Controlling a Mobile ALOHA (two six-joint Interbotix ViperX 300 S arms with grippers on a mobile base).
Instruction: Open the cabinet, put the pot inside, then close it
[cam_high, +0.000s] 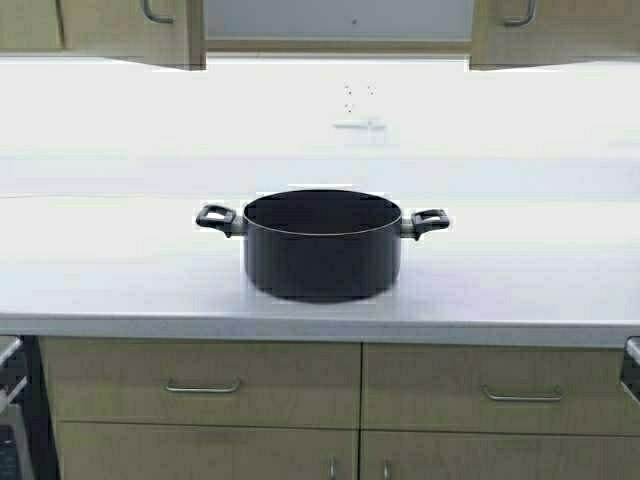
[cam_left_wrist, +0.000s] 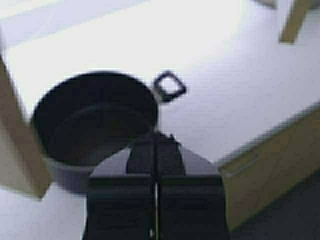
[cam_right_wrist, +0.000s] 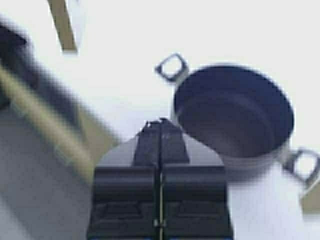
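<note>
From the high view, neither arm is showing over the work; only dark bits of kitchen appliances are peeking in at the lower corners. The wide, squat black cooking pot (cam_high: 322, 245) is sitting upright and lidless near the middle of the pale white countertop (cam_high: 120, 270), its two loop handles sticking out to either side. The light beige wood-grain wall cabinet (cam_high: 130, 30) is hanging above, its doors flanking a pale centre panel, with slim metal handles at the lower inner edges. Below the counter's front edge, the beige drawers with horizontal metal handles (cam_high: 205, 385) are running side by side.

In the left wrist view, the left gripper (cam_left_wrist: 156, 145) is hovering above the counter's front edge, angled down toward the pot (cam_left_wrist: 95, 130), which is lying just beyond its tip. Its black fingers are pressed together, holding nothing. One loop handle (cam_left_wrist: 170, 87) is showing at the pot's far side, and the drawer fronts (cam_left_wrist: 270, 165) are falling away beside the counter.

In the right wrist view, the right gripper (cam_right_wrist: 161, 132) is likewise hanging over the counter (cam_right_wrist: 125, 50), with its fingers closed against each other and empty. The pot (cam_right_wrist: 232, 112) is resting just beside and beyond its tip, both grey-bracketed handles visible.
</note>
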